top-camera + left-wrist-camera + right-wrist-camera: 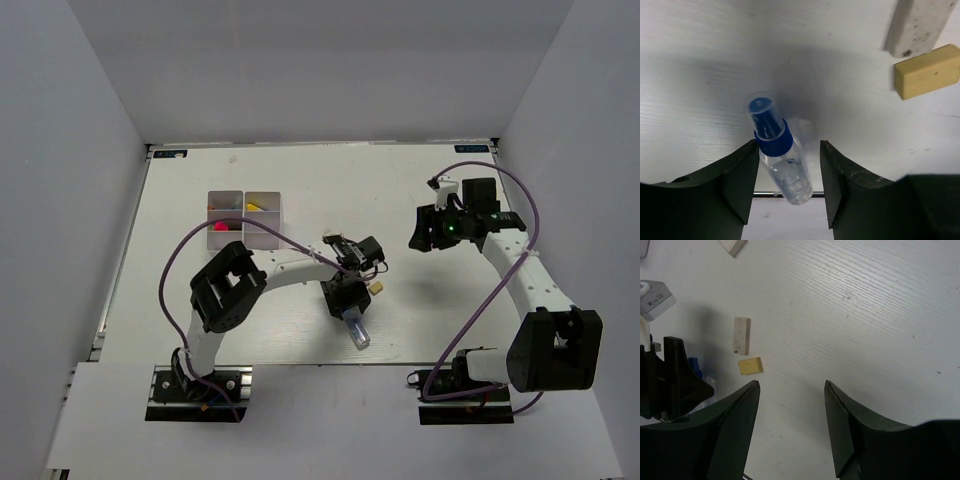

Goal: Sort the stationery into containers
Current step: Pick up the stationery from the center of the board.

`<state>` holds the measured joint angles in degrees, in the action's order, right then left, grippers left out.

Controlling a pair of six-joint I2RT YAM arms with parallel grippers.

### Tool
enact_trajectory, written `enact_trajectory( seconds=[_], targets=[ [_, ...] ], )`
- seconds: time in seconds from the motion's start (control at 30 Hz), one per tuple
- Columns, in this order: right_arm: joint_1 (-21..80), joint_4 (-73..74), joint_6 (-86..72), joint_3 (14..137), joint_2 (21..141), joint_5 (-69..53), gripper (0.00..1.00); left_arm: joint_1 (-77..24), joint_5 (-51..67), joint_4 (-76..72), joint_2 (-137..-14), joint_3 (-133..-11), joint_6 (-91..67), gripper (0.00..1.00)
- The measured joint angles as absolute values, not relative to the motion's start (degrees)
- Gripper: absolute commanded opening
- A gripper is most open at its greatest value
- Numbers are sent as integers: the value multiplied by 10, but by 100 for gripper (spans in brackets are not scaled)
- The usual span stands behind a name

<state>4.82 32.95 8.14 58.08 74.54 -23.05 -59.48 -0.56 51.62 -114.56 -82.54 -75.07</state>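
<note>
A clear glue bottle with a blue cap [782, 165] lies on the white table between the fingers of my left gripper [788, 147]. The jaws are open and wider than the bottle, and its cap is close to the left finger. In the top view the bottle [356, 331] lies just in front of my left gripper [345, 303]. A tan eraser [926, 71] and a white eraser [917, 25] lie just beyond. My right gripper [791, 385] is open and empty above bare table, seen at the right [418, 232]. The white organizer box [244, 195] stands at the back left.
The box holds a yellow item in a far compartment and a red one in a near compartment. The right wrist view shows the tan eraser [750, 365], the white eraser [742, 335], another white piece [733, 245] at the top and the left arm [665, 385]. The table's front edge is just in front of the bottle.
</note>
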Motion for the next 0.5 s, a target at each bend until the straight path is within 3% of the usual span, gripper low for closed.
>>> enact_trajectory(
  seconds=[0.07, 0.3, 0.33, 0.4, 0.47, 0.5],
  targets=[
    [48, 329, 81, 574, 744, -233, 61, -595, 0, 522, -1161, -843, -751, 57],
    [44, 328, 81, 563, 733, -233, 62, -599, 11, 536, -1177, -853, -751, 26],
    [44, 328, 81, 561, 731, -234, 62, -599, 11, 537, -1177, -853, -749, 15],
    [43, 327, 81, 557, 729, -235, 62, -600, 8, 540, -1177, -855, -743, 5],
    [43, 328, 83, 553, 727, -236, 55, -600, -1, 545, -1177, -864, -732, 0],
    [42, 329, 85, 552, 727, -236, 36, -599, -9, 545, -1176, -869, -726, 0]
  ],
)
